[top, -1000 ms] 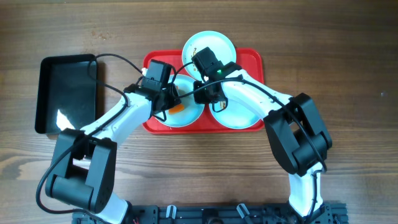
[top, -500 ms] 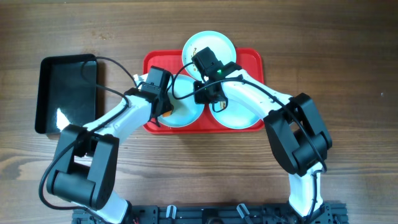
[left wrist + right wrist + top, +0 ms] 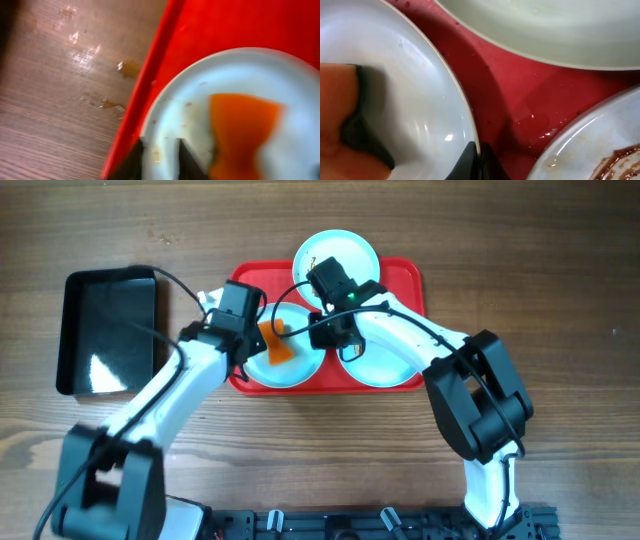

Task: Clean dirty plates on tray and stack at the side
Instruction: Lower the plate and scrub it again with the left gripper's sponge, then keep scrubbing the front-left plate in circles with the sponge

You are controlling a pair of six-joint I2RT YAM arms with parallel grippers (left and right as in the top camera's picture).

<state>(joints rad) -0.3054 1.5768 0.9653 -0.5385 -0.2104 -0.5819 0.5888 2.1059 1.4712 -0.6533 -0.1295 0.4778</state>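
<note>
Three pale plates lie on the red tray (image 3: pixel 400 275): a far plate (image 3: pixel 336 252), a right plate (image 3: pixel 385 360) with a brown smear (image 3: pixel 620 160), and a left plate (image 3: pixel 300 365). An orange sponge (image 3: pixel 277 343) lies loose on the left plate (image 3: pixel 185 95). My left gripper (image 3: pixel 250 348) hovers over that plate's left part, its jaws a little apart with nothing between them, the sponge (image 3: pixel 242 130) just to its right. My right gripper (image 3: pixel 479 152) is shut on the left plate's right rim (image 3: pixel 465 112).
A glossy black bin (image 3: pixel 110 330) stands on the wooden table (image 3: pixel 520 240) left of the tray. Both arms reach in from the near edge and cross over the tray's left and right sides. A wet smear (image 3: pixel 130 67) marks the wood beside the tray's left rim.
My left gripper has let go of the orange sponge and drawn back to the left; the sponge now lies uncovered on the left plate. The right gripper has not moved.
</note>
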